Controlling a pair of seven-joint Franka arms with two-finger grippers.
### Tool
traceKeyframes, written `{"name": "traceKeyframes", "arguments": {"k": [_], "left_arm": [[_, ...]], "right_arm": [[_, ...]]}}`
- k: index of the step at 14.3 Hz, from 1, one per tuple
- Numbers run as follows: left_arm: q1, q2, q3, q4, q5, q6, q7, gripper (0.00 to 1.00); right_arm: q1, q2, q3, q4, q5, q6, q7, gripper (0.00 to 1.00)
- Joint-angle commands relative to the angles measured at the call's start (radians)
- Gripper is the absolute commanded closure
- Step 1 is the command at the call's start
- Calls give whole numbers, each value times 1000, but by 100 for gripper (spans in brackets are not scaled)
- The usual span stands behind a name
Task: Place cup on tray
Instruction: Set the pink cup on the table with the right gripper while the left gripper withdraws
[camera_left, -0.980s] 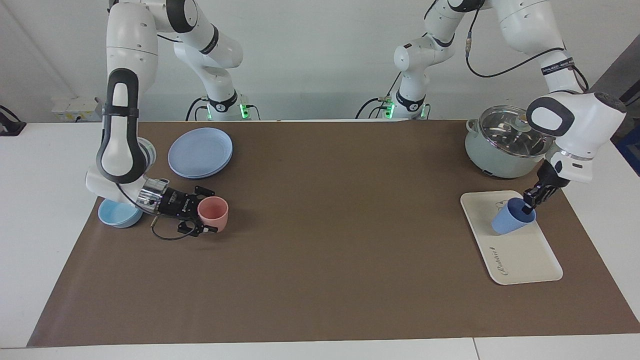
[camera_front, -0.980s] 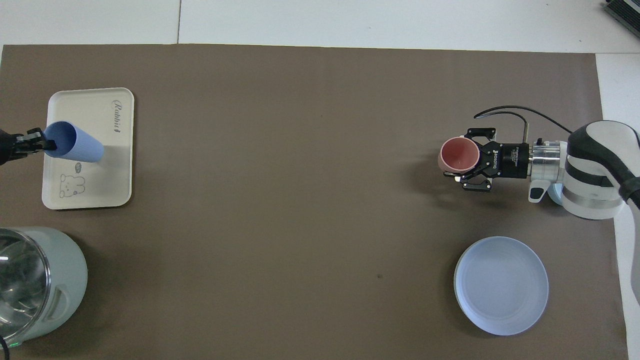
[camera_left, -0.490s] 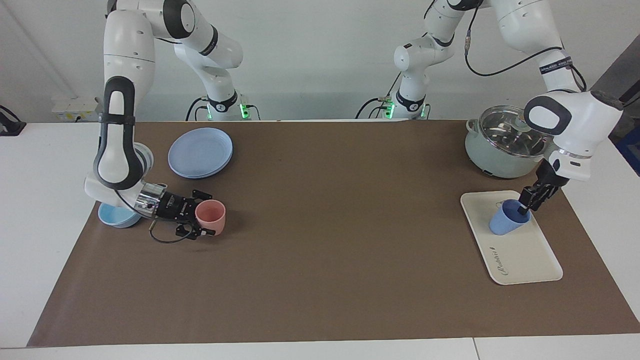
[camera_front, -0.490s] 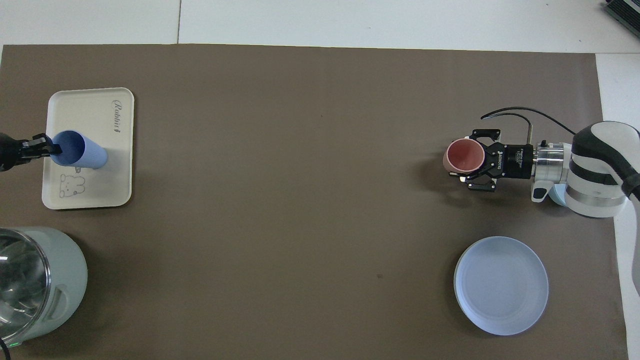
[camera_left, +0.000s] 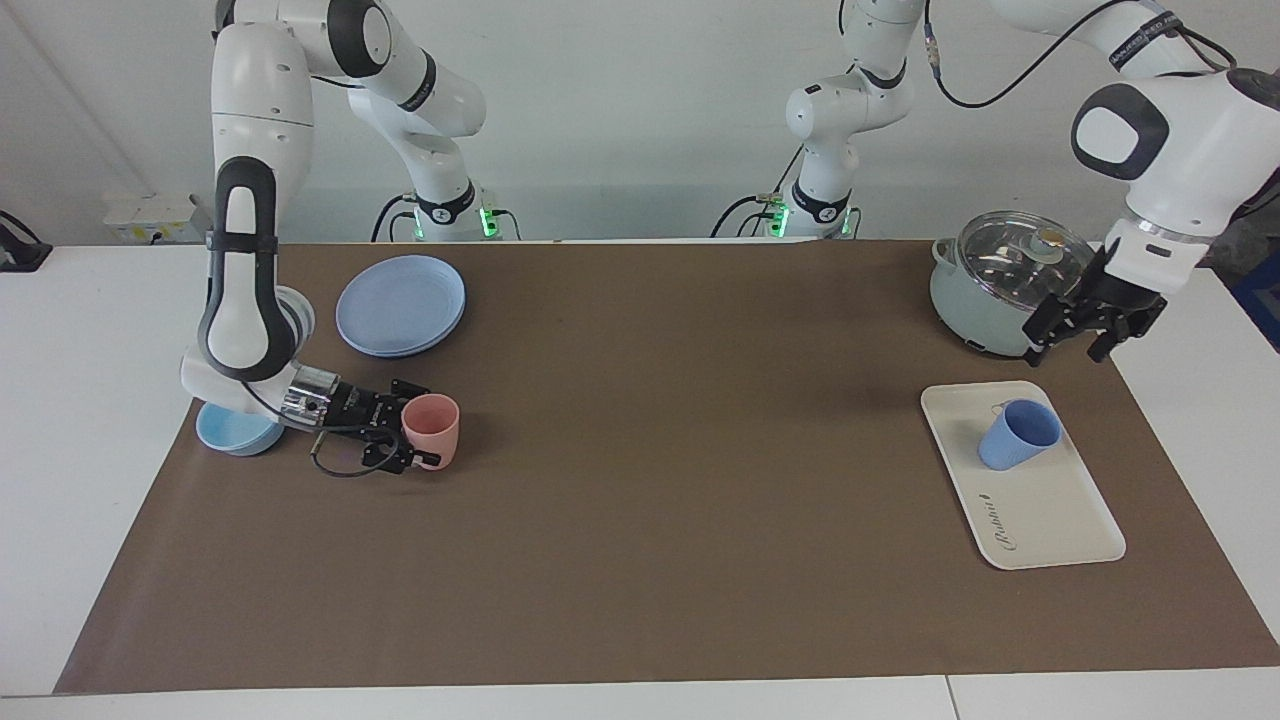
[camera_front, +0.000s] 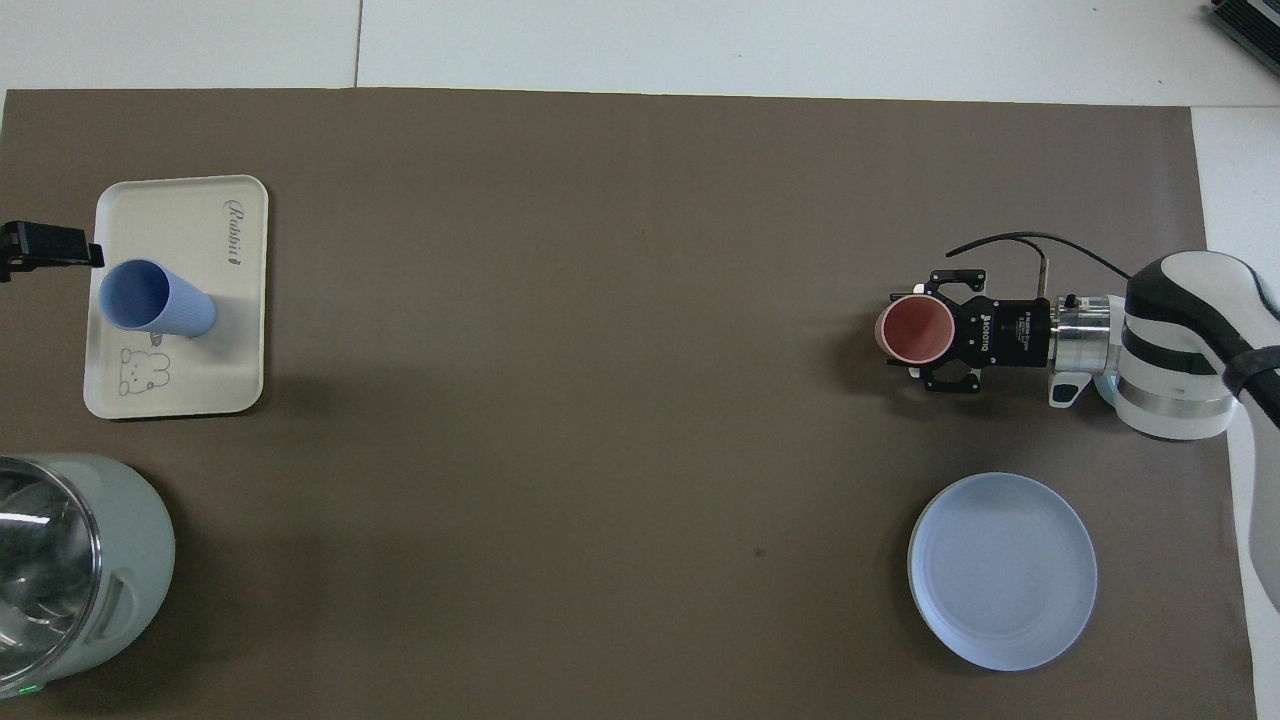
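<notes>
Cup (camera_left: 1018, 434) (camera_front: 150, 300): standing mouth up on the tray (camera_left: 1050, 520) (camera_front: 180, 380), touching nothing else. Showing as a small tapered tumbler of periwinkle-blue plastic, handleless, with faint ribs running down its sides.

Tray: lying flat at nine o'clock on the mat (camera_left: 640, 500) in the overhead view, toward the left arm's end of the counter. Looking cream-white, rectangular and round-cornered, carrying a small bear drawing at six o'clock from the cup and dark script lettering at one o'clock from it, both read in the overhead view.

Left tool (camera_left: 1070, 335) (camera_front: 50, 245): hanging in the air with fingers spread wide, gripping nothing, clear of the cup, over the mat's edge just beside the tray, at ten o'clock from the cup in the overhead view.

Right tool (camera_left: 425, 424) (camera_front: 908, 333): lying nearly level and low over the mat at three o'clock in the overhead view, clasping the pink cup (camera_left: 432, 428) (camera_front: 915, 330) between its two fingers, mouth up.

Pot (camera_left: 985, 300) (camera_front: 130, 540): sitting at eight o'clock in the overhead view, nearer to the robots than the tray, pale green and rounded, wearing a shiny glass lid.

Plate (camera_left: 400, 305) (camera_front: 1000, 570): resting at four o'clock in the overhead view, round, smooth and pale blue.

Bowl (camera_left: 230, 430): peeking out light blue from under the right arm's wrist.
</notes>
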Motion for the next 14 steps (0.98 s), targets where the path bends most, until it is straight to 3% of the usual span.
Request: {"name": "traceKeyframes", "arguments": {"k": [1, 5, 8, 14], "left_arm": [[-85, -56, 11, -29, 41, -113, -3, 0], [-218, -92, 12, -55, 82, -208, -15, 0], [-248, -109, 11, -45, 83, -222, -94, 0], [-229, -97, 23, 175, 31, -391, -106, 0]], "right_arm": [[-15, -17, 2, -8, -2, 20, -31, 0], [-16, -21, -2, -5, -75, 113, -28, 0], [-15, -49, -2, -7, -143, 150, -19, 0], [-3, -178, 1, 2, -631, 175, -62, 0]]}}
